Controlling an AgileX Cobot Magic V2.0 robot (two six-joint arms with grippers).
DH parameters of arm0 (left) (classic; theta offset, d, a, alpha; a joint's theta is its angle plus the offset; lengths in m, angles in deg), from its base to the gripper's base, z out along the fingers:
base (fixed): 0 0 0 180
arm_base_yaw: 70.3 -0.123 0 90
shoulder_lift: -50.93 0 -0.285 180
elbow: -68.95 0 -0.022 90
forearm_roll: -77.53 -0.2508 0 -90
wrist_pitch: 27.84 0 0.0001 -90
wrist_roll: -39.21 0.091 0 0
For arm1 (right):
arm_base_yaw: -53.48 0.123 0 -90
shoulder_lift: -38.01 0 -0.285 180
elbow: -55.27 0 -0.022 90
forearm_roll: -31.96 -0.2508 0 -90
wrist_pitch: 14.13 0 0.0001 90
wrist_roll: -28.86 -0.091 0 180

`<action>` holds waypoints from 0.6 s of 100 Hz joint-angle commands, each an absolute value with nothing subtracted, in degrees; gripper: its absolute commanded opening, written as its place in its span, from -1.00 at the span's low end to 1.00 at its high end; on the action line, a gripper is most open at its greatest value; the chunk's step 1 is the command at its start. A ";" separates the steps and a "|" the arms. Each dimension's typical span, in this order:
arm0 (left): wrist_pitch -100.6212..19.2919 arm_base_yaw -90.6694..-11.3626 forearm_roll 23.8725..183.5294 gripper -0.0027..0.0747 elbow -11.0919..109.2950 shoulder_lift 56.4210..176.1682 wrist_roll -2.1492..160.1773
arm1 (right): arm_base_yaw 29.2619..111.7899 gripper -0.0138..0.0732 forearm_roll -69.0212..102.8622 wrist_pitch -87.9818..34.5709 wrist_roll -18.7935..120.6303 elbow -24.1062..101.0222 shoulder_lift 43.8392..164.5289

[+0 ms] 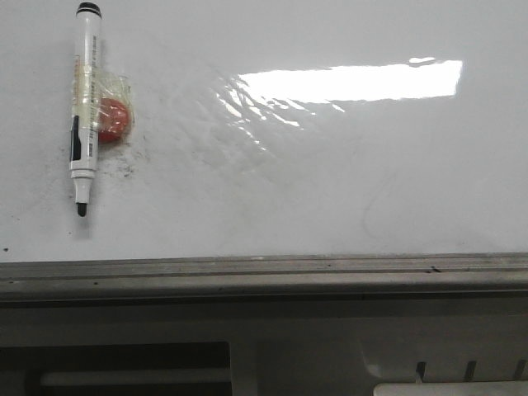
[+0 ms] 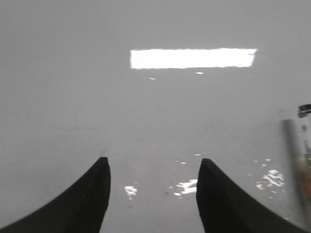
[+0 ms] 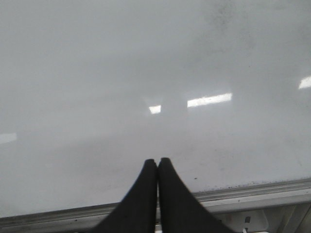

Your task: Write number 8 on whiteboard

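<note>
Whiteboard (image 1: 330, 165) — taped marker (image 1: 86, 107), left side

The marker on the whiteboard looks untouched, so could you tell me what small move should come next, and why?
Probably move the open left pincer to the marker: it lies ungrasped, taped to a red piece, and the whiteboard shows no 8 yet.

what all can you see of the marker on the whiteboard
The marker is a white-barrelled pen with a black cap end pointing away from the robot and its dark tip bared, pointing toward the grey edge rail. It lies flat and nearly straight on the whiteboard, at its left side. Black print runs along the barrel. Clear, yellowish tape wraps its middle and binds it to a round red piece beside it. No gripper touches it. The left wrist view shows only a blurred sliver of it.
</note>
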State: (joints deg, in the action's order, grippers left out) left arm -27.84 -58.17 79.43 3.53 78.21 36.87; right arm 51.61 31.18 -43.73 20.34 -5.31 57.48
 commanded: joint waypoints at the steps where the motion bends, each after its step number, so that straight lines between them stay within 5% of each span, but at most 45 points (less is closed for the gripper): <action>1: -20.31 -52.79 79.77 0.02 5.70 81.03 36.91 | 51.61 -0.83 31.30 -39.75 20.59 -3.19 58.50; 60: -5.87 -30.45 83.89 0.02 7.22 103.66 33.99 | 51.61 -0.83 31.30 -39.19 20.59 -3.19 58.50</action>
